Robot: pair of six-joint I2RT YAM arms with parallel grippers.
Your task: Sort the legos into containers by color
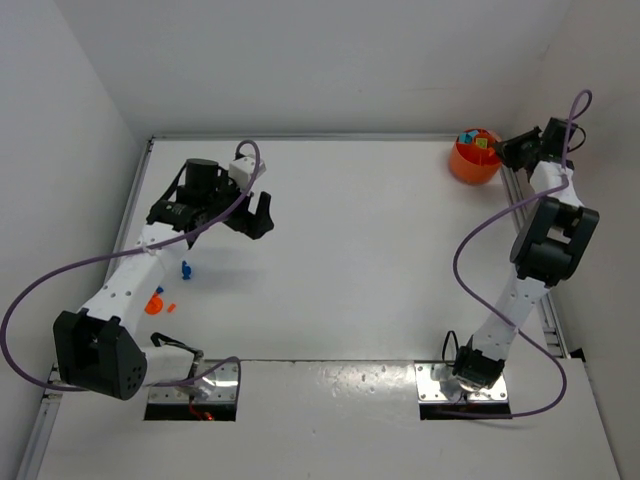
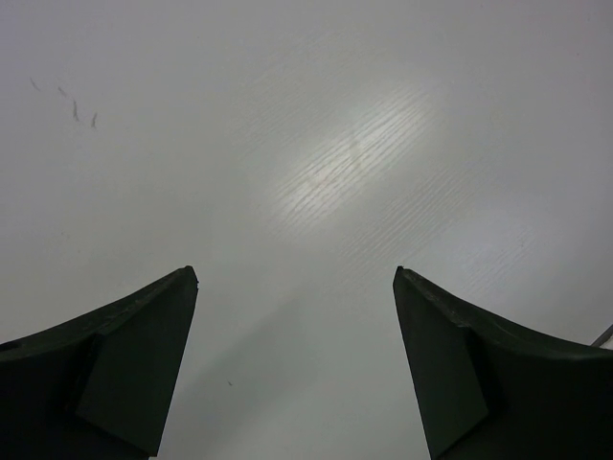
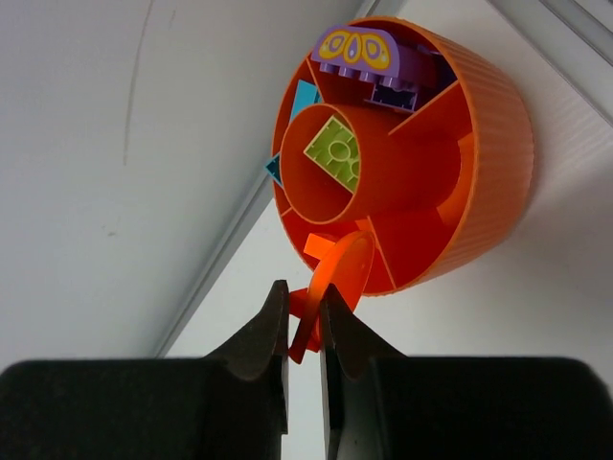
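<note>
I see a white tabletop (image 1: 360, 260) boxed in by plain white walls (image 1: 330, 60), with a metal rail (image 1: 553, 320) along its right edge. The orange tub (image 3: 488, 144) sits in the far right corner. My right end effector (image 3: 304, 326) pinches a flat orange lego (image 3: 337, 273) at the tub's rim. The left end effector (image 2: 295, 278) hangs wide open over glossy surface, near a blue lego (image 1: 186, 268) and small orange pieces (image 1: 154, 304).

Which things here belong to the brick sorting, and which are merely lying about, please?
Job: orange tub; held orange piece; blue brick; loose orange bricks; purple brick, lime brick, cyan brick in it.
Not job: purple cables; metal base plates.
</note>
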